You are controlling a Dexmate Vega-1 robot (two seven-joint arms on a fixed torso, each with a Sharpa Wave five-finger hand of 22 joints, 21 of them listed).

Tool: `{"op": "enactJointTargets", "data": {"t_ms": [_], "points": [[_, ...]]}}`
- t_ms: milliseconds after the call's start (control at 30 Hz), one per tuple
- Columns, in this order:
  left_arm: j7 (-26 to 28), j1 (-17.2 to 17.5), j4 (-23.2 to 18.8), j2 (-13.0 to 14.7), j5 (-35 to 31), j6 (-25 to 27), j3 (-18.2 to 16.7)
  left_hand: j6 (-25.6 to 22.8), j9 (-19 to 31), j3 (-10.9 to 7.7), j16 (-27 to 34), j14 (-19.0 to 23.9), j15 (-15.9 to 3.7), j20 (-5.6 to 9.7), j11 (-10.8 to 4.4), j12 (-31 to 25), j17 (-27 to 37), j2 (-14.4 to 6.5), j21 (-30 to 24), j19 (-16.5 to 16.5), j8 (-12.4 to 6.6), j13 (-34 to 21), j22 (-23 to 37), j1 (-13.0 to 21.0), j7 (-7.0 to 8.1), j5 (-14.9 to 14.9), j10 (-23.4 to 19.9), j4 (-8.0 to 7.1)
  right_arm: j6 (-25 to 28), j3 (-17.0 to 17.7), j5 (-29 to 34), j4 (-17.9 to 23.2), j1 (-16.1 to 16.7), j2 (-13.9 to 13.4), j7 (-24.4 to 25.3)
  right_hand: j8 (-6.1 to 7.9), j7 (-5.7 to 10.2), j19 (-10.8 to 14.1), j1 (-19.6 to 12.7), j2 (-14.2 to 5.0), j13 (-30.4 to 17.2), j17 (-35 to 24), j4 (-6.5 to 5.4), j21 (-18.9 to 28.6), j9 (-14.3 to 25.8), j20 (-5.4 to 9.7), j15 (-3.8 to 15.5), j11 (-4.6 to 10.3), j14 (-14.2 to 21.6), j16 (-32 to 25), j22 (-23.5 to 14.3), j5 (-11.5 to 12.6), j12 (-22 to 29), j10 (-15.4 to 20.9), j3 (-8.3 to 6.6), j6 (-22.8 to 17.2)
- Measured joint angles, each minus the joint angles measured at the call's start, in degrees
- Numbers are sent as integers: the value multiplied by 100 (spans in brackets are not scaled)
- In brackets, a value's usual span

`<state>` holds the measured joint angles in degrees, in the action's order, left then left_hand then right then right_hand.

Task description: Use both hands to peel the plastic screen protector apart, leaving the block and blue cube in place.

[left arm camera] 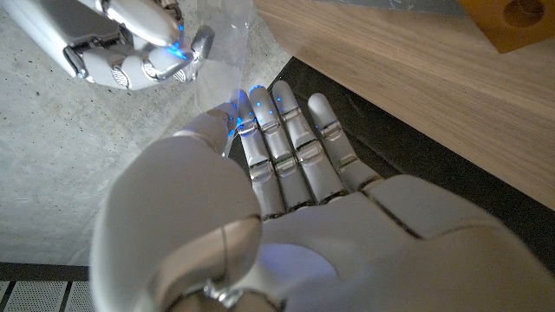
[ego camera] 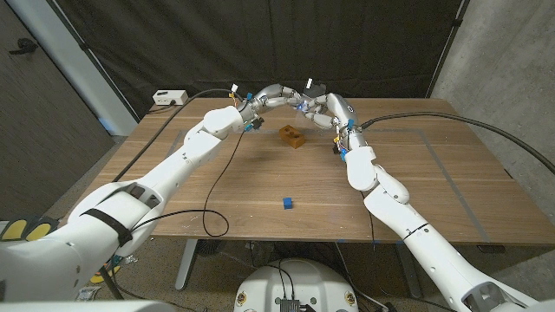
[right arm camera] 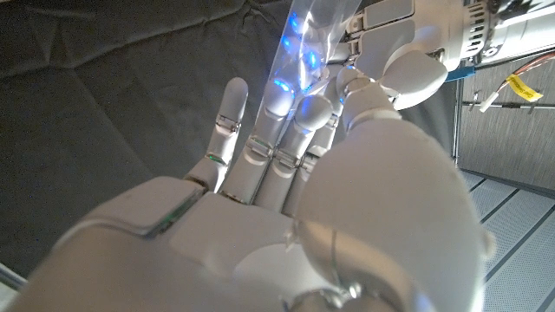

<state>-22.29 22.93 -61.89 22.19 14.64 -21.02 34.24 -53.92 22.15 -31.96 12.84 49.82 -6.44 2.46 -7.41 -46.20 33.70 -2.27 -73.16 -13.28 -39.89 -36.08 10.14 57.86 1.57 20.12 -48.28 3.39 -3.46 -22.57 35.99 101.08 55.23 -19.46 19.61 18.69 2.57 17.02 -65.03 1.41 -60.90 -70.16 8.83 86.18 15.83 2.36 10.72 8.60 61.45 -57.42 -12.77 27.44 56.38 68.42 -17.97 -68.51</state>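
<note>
Film of the clear screen protector (left arm camera: 221, 52) sits pinched between left hand (left arm camera: 286, 217) and right hand (right arm camera: 286, 199), raised above the table (ego camera: 260, 182).

— How were the arms built?
— Glossy white shells were seen on the left arm (ego camera: 165, 178) and right arm (ego camera: 408, 217), with black bands at the joints and a black strap near the left shoulder. Thin black cables were run along both. Small yellow tags and blue fittings were noted at the wrists.

— And the hands?
— The left hand (left arm camera: 286, 217) and right hand (right arm camera: 295, 199) were made of pale grey-white segments. Blue lights were lit at the fingertips (left arm camera: 260, 100).
</note>
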Motion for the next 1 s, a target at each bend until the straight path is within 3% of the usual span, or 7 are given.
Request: {"op": "enactJointTargets", "data": {"t_ms": [200,1000], "points": [[-5,-40,116,-49,4,-24,0,0,1,0,0,0,0,0,0,-13,0,19,0,0,0,-16,0,-21,0,-1,0,0,-101,76,-194,32,3,14,-434,40,7,-54,65,66,-8,1,-5,8,0,4,0,0,0,0,39,56,14,0,-75,-11],[98,45,-83,4,-16,29,-18,50,6,-80,-34,-52,10,-32,42,-22,27,42,0,32,-41,26,0,-44,-51,-4,62,33,-330,404,-555,182,107,82,-1204,39,6,-244,257,164,-125,-24,0,31,4,-2,-20,0,-21,-19,97,246,59,0,-332,-49]]}}
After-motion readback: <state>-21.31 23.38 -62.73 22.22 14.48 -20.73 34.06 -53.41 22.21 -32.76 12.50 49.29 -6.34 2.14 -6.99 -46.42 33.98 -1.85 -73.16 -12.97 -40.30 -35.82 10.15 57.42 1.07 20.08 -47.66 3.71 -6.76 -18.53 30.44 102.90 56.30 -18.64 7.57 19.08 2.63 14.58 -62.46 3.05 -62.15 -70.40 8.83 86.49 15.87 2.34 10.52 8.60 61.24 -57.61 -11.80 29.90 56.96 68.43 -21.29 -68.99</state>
